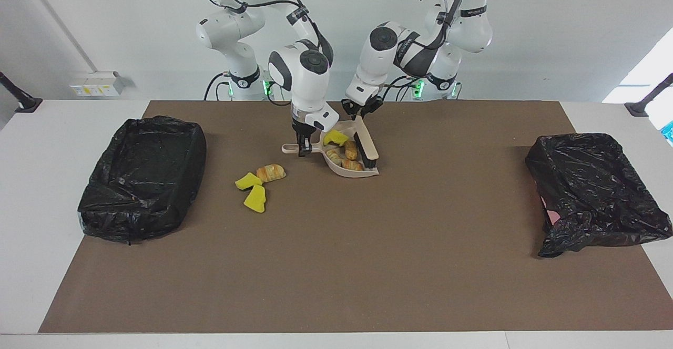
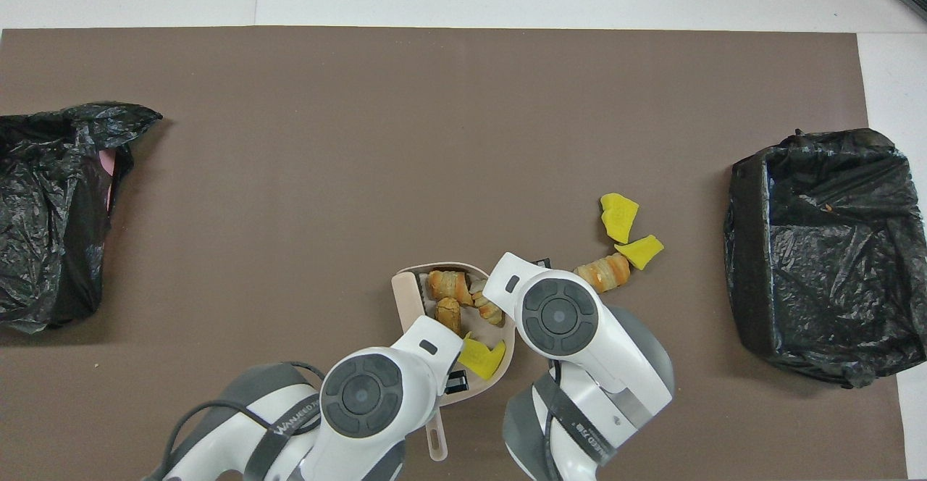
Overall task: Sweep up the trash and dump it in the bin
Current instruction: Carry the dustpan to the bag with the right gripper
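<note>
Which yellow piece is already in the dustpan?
The yellow wedge lying in the dustpan with the bread-like lumps. The other two yellow wedges lie on the mat beside a bread roll, toward the right arm's end.

A plain brown mat [image 1: 336, 244] covers the white desk [image 1: 31, 181]. The pale beige plastic dustpan [image 1: 351, 172] carries one bright yellow sponge wedge [image 1: 334, 137] and orange-tan, ridged bread lumps [image 1: 351, 150]. The beige brush with black bristles [image 1: 367, 143] is held at the dustpan's edge. Two yellow wedges [image 1: 254, 199] and a golden striped roll [image 1: 271, 172] sit on the mat. Both crinkled plastic bin liners [image 1: 142, 175] are glossy black.
</note>
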Robot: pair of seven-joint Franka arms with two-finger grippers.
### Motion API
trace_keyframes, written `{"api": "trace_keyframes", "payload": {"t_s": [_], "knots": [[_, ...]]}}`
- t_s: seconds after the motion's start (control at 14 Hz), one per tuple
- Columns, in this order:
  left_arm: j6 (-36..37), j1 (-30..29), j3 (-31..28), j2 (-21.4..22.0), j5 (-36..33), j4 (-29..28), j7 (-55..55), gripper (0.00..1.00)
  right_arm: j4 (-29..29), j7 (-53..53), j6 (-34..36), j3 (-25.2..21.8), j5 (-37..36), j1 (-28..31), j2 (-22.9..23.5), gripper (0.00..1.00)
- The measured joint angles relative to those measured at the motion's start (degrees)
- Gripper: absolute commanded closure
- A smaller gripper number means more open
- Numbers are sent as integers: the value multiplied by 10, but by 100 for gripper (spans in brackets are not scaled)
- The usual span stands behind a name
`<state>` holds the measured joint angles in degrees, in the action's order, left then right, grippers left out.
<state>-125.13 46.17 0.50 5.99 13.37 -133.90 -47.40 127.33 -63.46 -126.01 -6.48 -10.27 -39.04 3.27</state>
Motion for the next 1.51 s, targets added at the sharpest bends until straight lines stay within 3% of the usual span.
{"api": "trace_keyframes", "payload": {"t_s": [0.21, 0.57, 0.79, 1.07, 1.36, 1.51], "knots": [[61, -48, -3, 1, -26, 32, 3, 100, -4, 0, 18, 0, 0, 15, -5, 100], [73, -75, -3, 1, -35, 37, 8, 100, -35, -32, 112, -3, 10, 89, -57, 100], [48, -71, 7, 11, -35, 13, 9, 100, -79, -105, 190, -6, 30, 167, -90, 100], [-13, -9, 14, 23, -35, -41, -2, 100, -146, -179, 267, -15, 33, 305, -119, 100], [-59, 50, 17, 22, -35, -81, -52, 100, -172, -211, 280, -23, 21, 446, -118, 100], [-59, 52, 17, 22, -35, -83, -65, 100, -175, -225, 261, -25, -33, 495, -116, 100]]}}
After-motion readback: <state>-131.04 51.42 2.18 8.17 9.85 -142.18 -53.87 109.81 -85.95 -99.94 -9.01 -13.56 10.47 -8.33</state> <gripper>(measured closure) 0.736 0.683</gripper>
